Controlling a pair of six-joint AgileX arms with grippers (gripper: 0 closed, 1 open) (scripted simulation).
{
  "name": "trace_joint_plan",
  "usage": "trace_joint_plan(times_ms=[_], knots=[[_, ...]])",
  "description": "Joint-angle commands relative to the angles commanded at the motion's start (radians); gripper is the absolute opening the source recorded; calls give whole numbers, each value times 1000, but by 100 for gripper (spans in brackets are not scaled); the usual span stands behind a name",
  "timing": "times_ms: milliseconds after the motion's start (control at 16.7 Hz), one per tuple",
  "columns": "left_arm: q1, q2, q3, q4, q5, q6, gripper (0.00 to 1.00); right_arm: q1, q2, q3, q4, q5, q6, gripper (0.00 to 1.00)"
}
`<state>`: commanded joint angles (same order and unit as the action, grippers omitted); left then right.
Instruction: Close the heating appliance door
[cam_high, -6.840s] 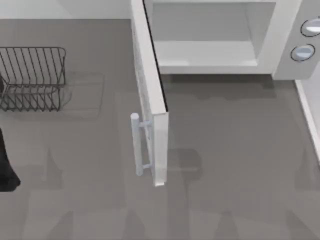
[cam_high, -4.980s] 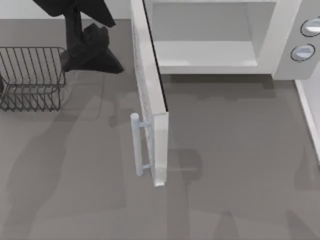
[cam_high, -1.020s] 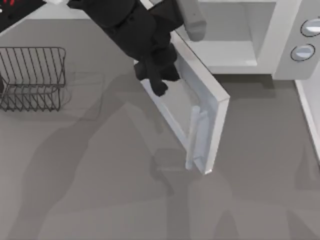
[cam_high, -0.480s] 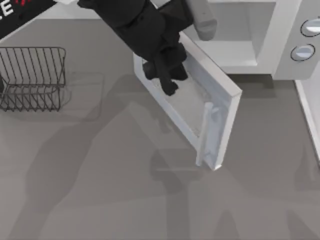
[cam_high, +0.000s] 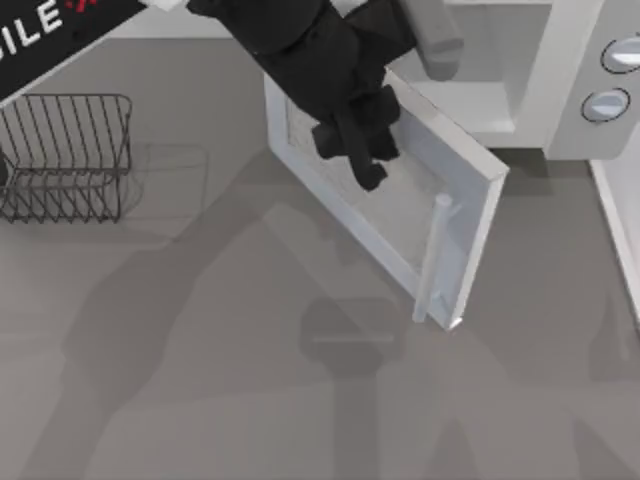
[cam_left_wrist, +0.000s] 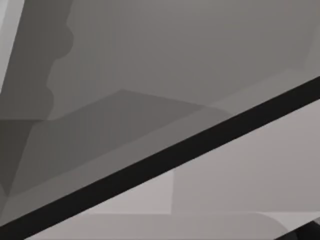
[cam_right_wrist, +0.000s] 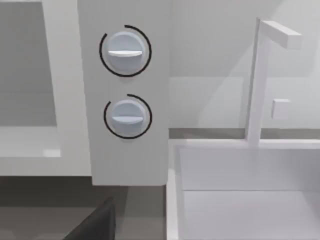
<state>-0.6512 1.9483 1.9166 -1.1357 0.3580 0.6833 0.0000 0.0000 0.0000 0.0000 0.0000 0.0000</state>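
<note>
The white microwave (cam_high: 530, 80) stands at the back right with its pale cavity partly showing. Two grey-blue knobs (cam_right_wrist: 125, 50) sit on its side panel. Its door (cam_high: 395, 210) hangs half-way shut, slanting from the hinge at the cavity's left out toward the front right. The bar handle (cam_high: 433, 255) is near the door's free edge. My left gripper (cam_high: 362, 160) presses against the outer face of the door, over the speckled window. The left wrist view sits close to a grey surface crossed by a black band (cam_left_wrist: 165, 160). The right arm looks at the knob panel from the right.
A dark wire rack (cam_high: 65, 155) stands at the left of the table. To the right of the microwave is a white sink (cam_right_wrist: 245, 185) with a white tap (cam_right_wrist: 257, 80); its rim (cam_high: 622, 230) runs along the table's right side.
My left arm came in from the left and reached the door's outer face. The door has swung from pointing straight out to about half shut, still turning toward the cavity.
</note>
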Motion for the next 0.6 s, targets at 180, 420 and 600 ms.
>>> trace_joint_plan(times_ms=[180,420,600], knots=[[1,0,-5,-6,4,-1,0,0,0,0,0,0,0,100],[-20,43,-15,-45,16,-21,0,0,0,0,0,0,0,100],[-34,75,-12,-65,16,-39,0,0,0,0,0,0,0,100]])
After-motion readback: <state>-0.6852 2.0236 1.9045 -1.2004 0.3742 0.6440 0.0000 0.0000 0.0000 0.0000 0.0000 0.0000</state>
